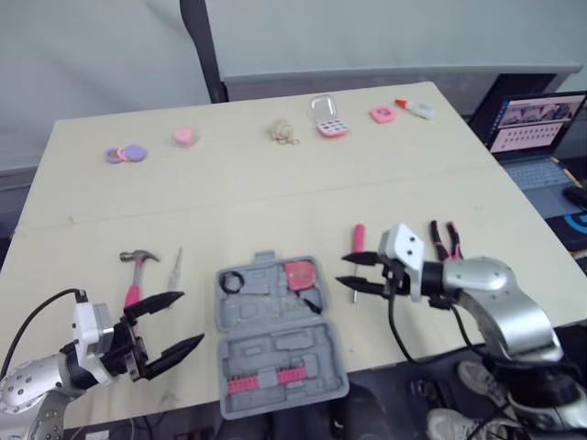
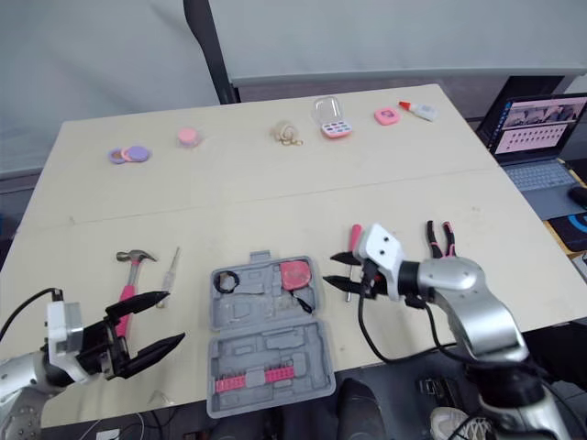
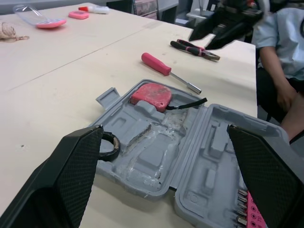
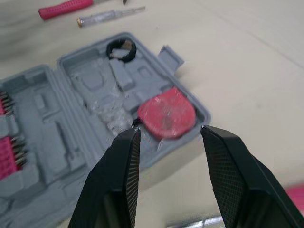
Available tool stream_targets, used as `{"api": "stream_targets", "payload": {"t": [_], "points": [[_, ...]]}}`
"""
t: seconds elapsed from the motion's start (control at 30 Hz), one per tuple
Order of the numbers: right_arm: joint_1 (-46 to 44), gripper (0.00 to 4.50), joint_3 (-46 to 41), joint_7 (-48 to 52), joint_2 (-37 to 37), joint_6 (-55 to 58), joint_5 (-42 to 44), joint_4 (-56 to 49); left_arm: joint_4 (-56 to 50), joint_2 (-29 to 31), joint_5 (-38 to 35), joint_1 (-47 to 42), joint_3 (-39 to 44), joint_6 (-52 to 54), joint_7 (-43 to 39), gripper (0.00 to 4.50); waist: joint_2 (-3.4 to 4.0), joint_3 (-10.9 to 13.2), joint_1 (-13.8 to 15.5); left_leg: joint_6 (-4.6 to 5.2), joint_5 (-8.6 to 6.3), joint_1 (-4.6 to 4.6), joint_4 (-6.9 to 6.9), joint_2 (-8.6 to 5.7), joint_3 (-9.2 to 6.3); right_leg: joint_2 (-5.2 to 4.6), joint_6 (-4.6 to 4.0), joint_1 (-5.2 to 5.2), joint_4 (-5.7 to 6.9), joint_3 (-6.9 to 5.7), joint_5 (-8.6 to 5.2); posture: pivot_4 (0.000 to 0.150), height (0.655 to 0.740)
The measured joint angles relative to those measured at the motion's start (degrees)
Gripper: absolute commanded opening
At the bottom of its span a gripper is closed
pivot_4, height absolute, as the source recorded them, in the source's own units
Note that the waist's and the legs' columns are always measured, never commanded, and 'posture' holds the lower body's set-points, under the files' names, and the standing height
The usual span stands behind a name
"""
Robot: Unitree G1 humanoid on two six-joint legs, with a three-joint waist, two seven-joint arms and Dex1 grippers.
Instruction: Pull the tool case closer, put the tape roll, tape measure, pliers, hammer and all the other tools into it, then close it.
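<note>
The grey tool case (image 1: 275,335) lies open at the table's front middle. In its far half sit a black tape roll (image 1: 230,281) and a red tape measure (image 4: 166,113); a pink bit strip (image 1: 266,380) sits in the near half. My right gripper (image 1: 343,269) hovers part open just right of the case, fingertips toward the tape measure. A pink-handled screwdriver (image 1: 359,240) lies behind it, and pliers (image 1: 446,240) lie further right. To the left of the case, my left gripper (image 1: 192,317) is open. Beyond it lie a hammer (image 1: 138,270) and a clear-handled tester (image 1: 175,269).
Along the far side of the table sit purple and pink discs (image 1: 126,153), a pink round item (image 1: 186,137), a small cord bundle (image 1: 284,134), a clear box (image 1: 328,117) and a glue bottle (image 1: 415,108). A laptop (image 1: 537,128) stands off the right edge. A seated person (image 3: 285,57) is near the front right.
</note>
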Motion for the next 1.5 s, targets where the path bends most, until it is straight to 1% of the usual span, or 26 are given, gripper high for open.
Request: {"api": "stream_targets", "payload": {"t": [0.1,0.23,0.3,0.43,0.6,0.73,1.0,1.17,1.5], "points": [[8.4,2.16,-2.6,-0.3,-4.1,2.4,1.1,-3.5,-1.3,-0.8,0.0,3.5,0.7,1.6,1.7,4.5,-0.03,0.0,0.2,0.03,-0.02,0.02,-0.03,-0.06,0.06,0.01,0.0,0.01,-0.06,0.01,0.0,0.15,0.7287],[15.1,2.16,-6.9,-0.9,-4.7,6.5,4.9,-7.0,-2.9,-1.9,0.2,6.2,0.6,2.5,3.3,4.5,-0.08,0.0,0.9,0.03,-0.02,0.08,0.03,-0.03,0.1,0.01,-0.03,0.05,-0.13,0.07,0.02,0.15,0.7287],[18.6,2.16,-11.2,-1.0,-4.9,8.2,7.7,-8.6,-4.6,-2.6,0.2,7.6,1.0,2.4,3.9,4.5,-0.09,0.0,1.3,0.07,-0.04,0.09,0.03,0.03,0.1,0.0,-0.03,0.08,-0.29,0.1,0.03,0.15,0.7287],[26.9,2.16,-17.3,-0.6,-5.8,6.8,9.5,-9.4,-5.7,-3.7,0.2,11.0,2.4,1.9,4.0,4.5,-0.12,0.0,2.1,0.13,-0.09,0.07,0.01,-0.03,0.14,0.02,-0.02,0.08,-0.41,0.1,0.04,0.15,0.7287],[33.7,2.16,-22.1,-0.3,-5.7,3.2,10.0,-8.9,-5.6,-5.1,0.1,12.5,3.9,0.4,3.3,4.5,-0.14,0.0,2.4,0.16,-0.1,0.1,0.06,-0.06,0.24,0.04,-0.12,0.12,-0.5,0.13,0.2,0.15,0.7287],[34.9,2.16,-22.4,-0.4,-5.3,0.3,9.9,-6.8,-5.2,-5.6,0.7,14.0,3.9,-0.8,2.7,4.5,-0.21,0.0,2.4,0.19,-0.11,0.11,0.04,-0.01,0.24,0.06,-0.14,0.11,-0.54,0.13,0.2,0.15,0.7287],[35.3,2.16,-22.4,-1.0,-4.4,-1.9,10.2,-6.6,-3.0,-4.6,3.5,15.8,5.3,-0.1,3.3,4.5,-0.24,-0.1,2.4,0.24,-0.14,0.1,0.05,0.0,0.26,0.05,-0.14,0.11,-0.57,0.15,0.21,0.15,0.7287],[36.1,2.16,-22.4,-1.0,-4.4,-2.1,10.6,-6.6,-3.0,-5.3,4.3,16.7,5.5,-0.3,3.7,4.5,-0.27,-0.1,2.4,0.25,-0.14,0.1,0.06,0.08,0.26,0.05,-0.14,0.11,-0.57,0.15,0.21,0.15,0.7287],[36.0,2.16,-22.3,-1.2,-4.4,-2.1,10.8,-6.7,-2.8,-5.4,4.7,16.6,5.0,-3.3,1.7,4.5,-0.27,-0.1,2.4,0.25,-0.14,0.1,0.07,0.08,0.27,0.05,-0.14,0.11,-0.57,0.15,0.21,0.15,0.7287]]}}
